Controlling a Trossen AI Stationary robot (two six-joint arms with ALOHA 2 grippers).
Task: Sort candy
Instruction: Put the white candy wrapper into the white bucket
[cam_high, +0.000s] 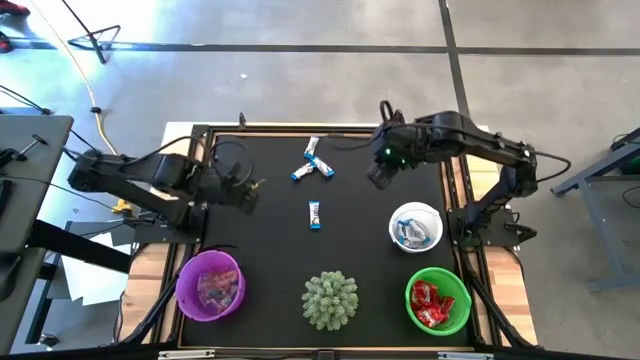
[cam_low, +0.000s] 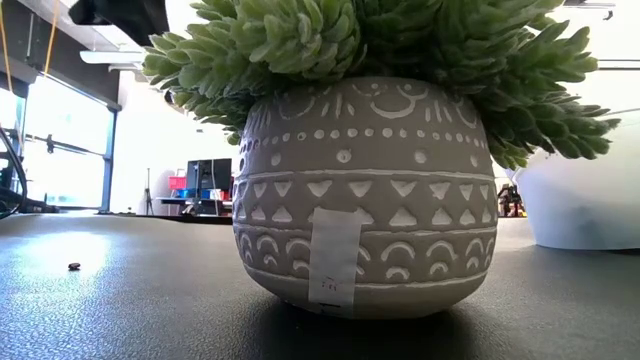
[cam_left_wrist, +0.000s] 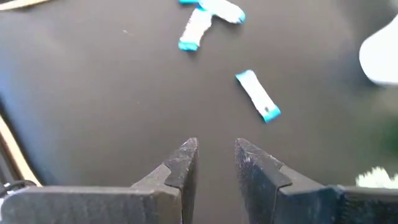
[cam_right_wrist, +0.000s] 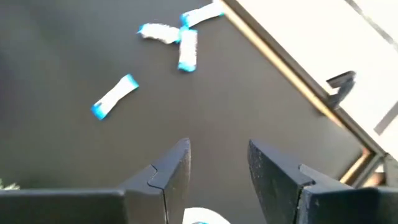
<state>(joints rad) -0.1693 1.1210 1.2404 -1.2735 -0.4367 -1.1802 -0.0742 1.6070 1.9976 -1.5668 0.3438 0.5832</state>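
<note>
1. The left gripper (cam_high: 262, 185) hovered at the left edge of the black table (cam_high: 270, 250), left of frame centre in the high view; its fingers (cam_left_wrist: 185, 165) stood parted with nothing between them.
2. The right gripper (cam_high: 378, 178) hung over the upper right of the table, above the white bowl (cam_high: 415, 226); its fingers (cam_right_wrist: 171, 167) were likewise spread and empty.
3. Three blue-and-white candies (cam_high: 315, 161) lay clustered near the table's top centre, touching or nearly so.
4. A fourth blue-and-white candy (cam_high: 315, 214) lay alone at mid-table, below that cluster and apart from it.
5. The white bowl, right of centre, held blue-and-white sweets.
6. The green bowl (cam_high: 438, 300), lower right, held red candies (cam_high: 430, 300).
7. The purple bowl (cam_high: 210, 285), lower left, held pinkish wrapped sweets.
8. A spiky pale-green plant (cam_high: 330, 299) sat bottom centre between the purple and green bowls; the low view showed it in a patterned grey pot (cam_low: 360, 200).
</note>
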